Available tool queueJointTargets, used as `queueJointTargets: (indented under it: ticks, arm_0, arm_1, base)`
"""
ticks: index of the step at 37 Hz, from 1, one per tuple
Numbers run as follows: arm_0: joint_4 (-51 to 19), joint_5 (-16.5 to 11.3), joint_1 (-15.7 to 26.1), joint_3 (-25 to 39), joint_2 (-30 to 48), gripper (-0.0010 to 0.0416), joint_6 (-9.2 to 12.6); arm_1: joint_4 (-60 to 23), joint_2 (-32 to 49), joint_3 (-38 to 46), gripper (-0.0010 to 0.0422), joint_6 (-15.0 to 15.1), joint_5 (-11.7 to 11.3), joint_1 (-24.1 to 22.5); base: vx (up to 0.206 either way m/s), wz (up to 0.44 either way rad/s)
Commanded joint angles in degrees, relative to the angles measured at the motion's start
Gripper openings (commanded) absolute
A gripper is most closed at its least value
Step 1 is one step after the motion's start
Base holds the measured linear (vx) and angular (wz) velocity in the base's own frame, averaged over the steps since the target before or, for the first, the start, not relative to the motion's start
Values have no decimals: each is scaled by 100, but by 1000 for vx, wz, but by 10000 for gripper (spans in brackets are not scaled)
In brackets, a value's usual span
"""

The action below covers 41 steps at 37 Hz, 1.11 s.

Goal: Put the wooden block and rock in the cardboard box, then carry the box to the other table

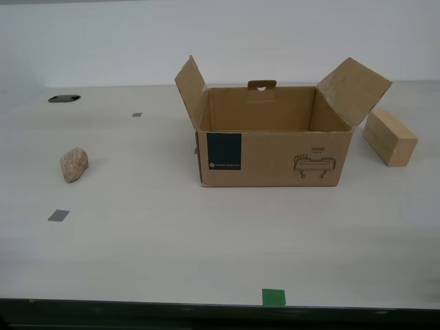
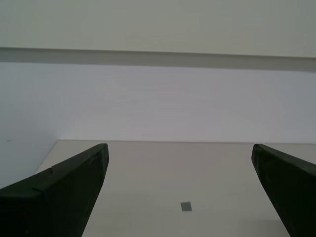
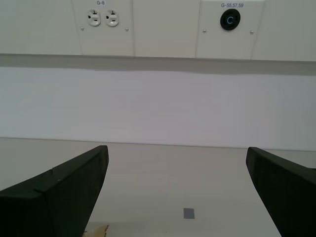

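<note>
A: Where do the three things lie right now?

B: In the exterior view the box stands mid-tabletop, flaps up, open and empty as far as I can see in. The rock sits well apart from it toward the exterior view's left. The block lies just beside the box toward the exterior view's right, under the raised flap; I cannot tell whether they touch.

A: Which way does the block run?

B: Its long axis slants across the tabletop, one end nearer the box and farther back, the other nearer the camera. A grasp would want to close across the short width.

A: And the fingers?

B: My first gripper is spread wide with nothing between the fingers. My second gripper is the same: parted and empty. Neither arm shows in the exterior view.

A: So which arm is nearer which thing?

B: I cannot say. Neither wrist view shows the rock or block, and only the first shows a bit of the box. Each looks past its fingers over bare tabletop to a grey square and a white wall.

A: Anything one view gives that the others lack?

B: The first wrist view shows wall sockets and a round port, plus a tan corner of the box's flap at its lower edge. Only the exterior view places the task's things, so the first reach must be planned from it.
</note>
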Motion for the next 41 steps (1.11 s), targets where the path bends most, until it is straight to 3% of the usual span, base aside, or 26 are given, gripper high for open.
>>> queueJointTargets:
  ticks: [1,4,11,23,33,41]
  arm_0:
    - [-592,7,0,402,-2,389,227]
    - [-1270,7,0,793,-2,389,372]
    - [-2802,7,0,1755,-2,390,472]
    - [-4684,4,0,3134,26,390,793]
    - [-6033,4,0,4044,149,390,909]
    - [-7154,4,0,4935,485,390,920]
  arm_1:
    - [-780,11,407,398,15,166,-2]
    - [-1458,11,732,398,15,166,-2]
    - [-2675,11,1366,398,-20,164,-2]
    - [-4494,11,2334,398,-463,162,-7]
    - [-5963,79,3158,398,-463,162,-9]
    - [-7803,575,4135,398,-385,157,-11]
  base:
    - [0,0]
    - [0,0]
    - [0,0]
    - [0,0]
    - [0,0]
    - [0,0]
